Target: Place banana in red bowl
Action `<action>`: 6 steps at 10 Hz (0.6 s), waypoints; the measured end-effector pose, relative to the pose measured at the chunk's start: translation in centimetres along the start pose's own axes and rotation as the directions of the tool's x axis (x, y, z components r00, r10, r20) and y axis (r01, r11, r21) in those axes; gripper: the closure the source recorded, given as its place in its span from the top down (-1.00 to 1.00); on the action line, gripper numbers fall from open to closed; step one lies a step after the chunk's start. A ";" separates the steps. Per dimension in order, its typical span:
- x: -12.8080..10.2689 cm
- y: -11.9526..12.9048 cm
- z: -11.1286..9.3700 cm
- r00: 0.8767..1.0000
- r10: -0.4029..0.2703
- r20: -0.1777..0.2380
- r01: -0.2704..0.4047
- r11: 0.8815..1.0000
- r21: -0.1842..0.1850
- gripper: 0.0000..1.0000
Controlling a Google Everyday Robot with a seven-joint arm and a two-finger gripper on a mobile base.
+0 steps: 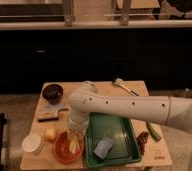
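One step, the release, is judged to be what is left of the task, since the carrying looks nearly done. At the far left of the wooden table [139, 90], a white cup [31, 143] is being left alone near the front edge, with a small round yellow fruit [50, 134] just beside it. Behind these, a dark bowl [52, 92] is sitting near the back edge, and a flat dark object [51, 115] is lying in front of it. Further right, the red bowl [66, 151] is being approached from above: the gripper [76, 141] is being held right over it, at the end of the white arm [124, 107], and something pale yellow, taken to be the banana [75, 145], is showing inside the bowl's rim beneath it. Whether the jaws are pinching the banana or spread apart cannot be told, so it is not clear whether the fruit is resting in the bowl or being held just above it. Just beside the bowl, a green tray [120, 131] is holding a small grey block [103, 147]. Past the tray, a green vegetable [153, 131] and a dark reddish item [142, 141] are lying near the right edge, and a utensil [124, 86] is lying at the back. Behind the table, dark cabinet fronts are running under a pale counter.
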 end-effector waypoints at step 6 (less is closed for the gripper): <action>0.5 -2.6 2.6 0.994 -0.081 0.076 0.079 0.997 0.018 -1.00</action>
